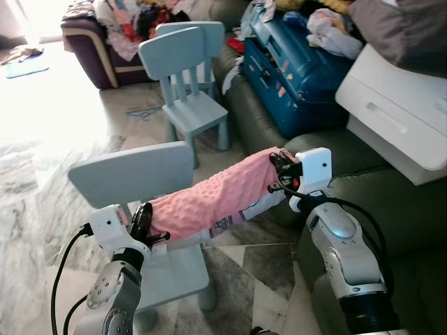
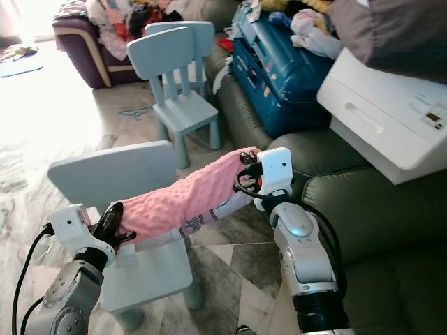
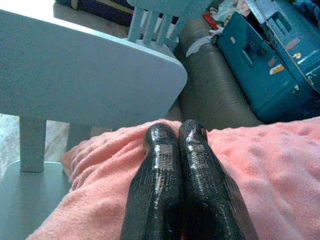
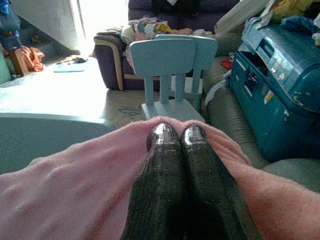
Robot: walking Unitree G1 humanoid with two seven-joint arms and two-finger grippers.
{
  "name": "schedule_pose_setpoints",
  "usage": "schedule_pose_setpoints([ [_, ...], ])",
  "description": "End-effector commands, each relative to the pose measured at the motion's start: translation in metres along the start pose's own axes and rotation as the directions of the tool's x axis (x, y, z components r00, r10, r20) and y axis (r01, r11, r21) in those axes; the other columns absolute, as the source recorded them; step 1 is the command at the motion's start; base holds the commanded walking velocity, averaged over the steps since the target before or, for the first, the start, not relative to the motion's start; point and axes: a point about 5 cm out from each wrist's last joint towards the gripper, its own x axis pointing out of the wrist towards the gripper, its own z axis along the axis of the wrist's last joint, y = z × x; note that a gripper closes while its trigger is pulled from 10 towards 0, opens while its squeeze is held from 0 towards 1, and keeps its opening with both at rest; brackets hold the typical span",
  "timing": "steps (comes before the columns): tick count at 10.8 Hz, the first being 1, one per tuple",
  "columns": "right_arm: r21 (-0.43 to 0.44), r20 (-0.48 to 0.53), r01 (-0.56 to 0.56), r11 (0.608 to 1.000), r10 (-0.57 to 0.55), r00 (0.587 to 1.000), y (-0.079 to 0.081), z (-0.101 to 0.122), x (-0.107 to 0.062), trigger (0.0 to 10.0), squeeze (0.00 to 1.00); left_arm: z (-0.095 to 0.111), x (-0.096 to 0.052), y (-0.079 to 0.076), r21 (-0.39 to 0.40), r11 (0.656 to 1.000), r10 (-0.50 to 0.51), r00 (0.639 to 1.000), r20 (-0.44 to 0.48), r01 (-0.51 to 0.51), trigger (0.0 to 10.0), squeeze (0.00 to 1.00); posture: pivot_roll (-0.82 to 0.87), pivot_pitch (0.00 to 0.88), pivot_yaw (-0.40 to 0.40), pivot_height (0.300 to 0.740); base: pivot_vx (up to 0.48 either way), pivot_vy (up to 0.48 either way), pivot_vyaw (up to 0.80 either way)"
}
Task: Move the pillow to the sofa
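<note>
Cluttered room, dark green leather sofa [image 1: 391,202] on the right. Long pink soft bumpy pillow [image 1: 209,199] lifted over pale blue plastic chair [image 1: 133,174], left claw [image 1: 142,222] and right claw [image 1: 279,171] pressed closed against its ends. Probably light, floppy; safest held at both ends.

Strong daylight from the far left, with overexposure on the floor.

In both eye views the marble floor [image 1: 42,105] is washed out to near white at the upper left, where the light enters. The dark green sofa [image 1: 391,209] on the right is lit more dimly. A soft shadow is cast under the near blue chair [image 1: 133,174]. In the wrist views glossy highlights are seen on the black fingers [image 3: 162,150], which are close to the lens and slightly soft. The left wrist view carries a bluish tint. No motion blur is noticed.
</note>
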Motion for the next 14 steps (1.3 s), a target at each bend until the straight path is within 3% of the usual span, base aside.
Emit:
schedule_pose_setpoints([
  [1,-0.006,0.042,-0.01,1.0,0.01,0.999,0.0013,0.0097,0.0024,10.0,0.0,0.0046,-0.0004,-0.0013,0.009,1.0,0.002,1.0,0.022,-0.002,10.0,0.0,-0.2,0.112,0.048,0.74,-0.244,0.0,0.0],
  [14,-0.003,0.051,-0.008,1.0,0.008,0.999,0.0009,0.011,0.0059,10.0,0.0,0.0058,0.0026,-0.0001,0.008,1.0,0.008,1.0,0.021,-0.008,10.0,0.0,-0.2,0.096,0.051,0.74,-0.276,0.0,0.0],
])
